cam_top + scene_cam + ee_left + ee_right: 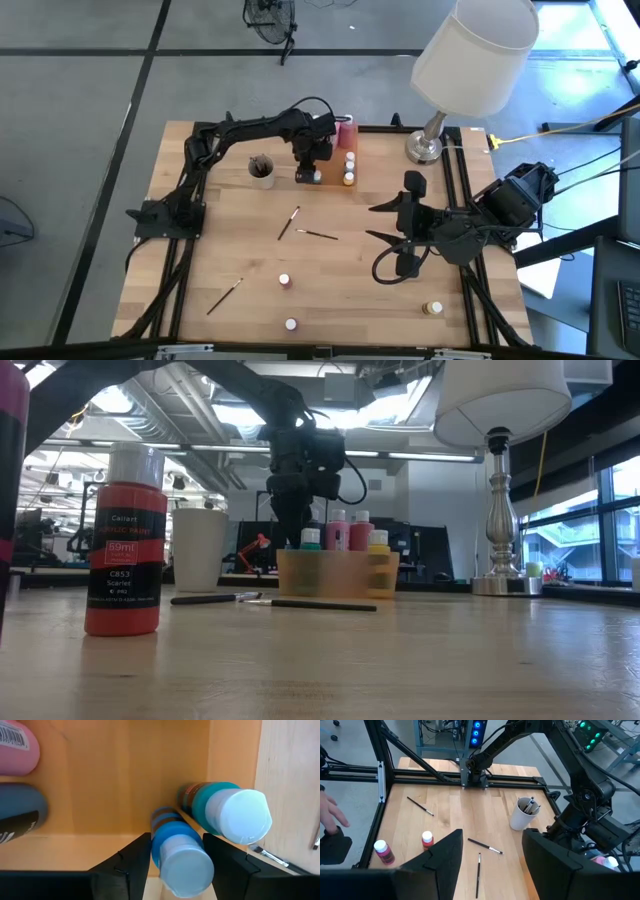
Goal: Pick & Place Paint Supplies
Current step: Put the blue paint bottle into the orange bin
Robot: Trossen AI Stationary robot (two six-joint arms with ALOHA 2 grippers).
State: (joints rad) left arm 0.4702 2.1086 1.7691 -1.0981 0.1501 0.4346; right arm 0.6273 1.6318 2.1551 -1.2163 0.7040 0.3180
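Note:
My left gripper (pixel 311 172) (pixel 176 865) reaches down into the translucent orange tray (pixel 115 780) at the table's far middle, shut on a blue white-capped paint pot (pixel 179 851). A teal pot (pixel 225 810) stands right beside it. A pink bottle (pixel 15 750) and a dark bottle (pixel 20 817) stand at the tray's other end. On the table lie three thin brushes (pixel 289 222) (pixel 318 235) (pixel 224 295) and three small pots (pixel 285 282) (pixel 291 324) (pixel 432 308). My right gripper (pixel 385 222) (pixel 492 865) waits open near the table's right edge. My left gripper has the blue pot's body (pixel 161 836) just below the cap, pinched between its two fingers (pixel 135 862), coming from above and pointing down. The pot is about upright inside the tray; whether its base rests on the tray floor is hidden by the pot itself.
A white cup with brushes (pixel 261 168) stands left of the tray, a lamp (pixel 430 145) at the far right. Three more capped pots (pixel 349 168) sit in the tray. A red bottle (pixel 125 540) stands close to the low camera. A person's hand (pixel 330 817) shows beyond the table.

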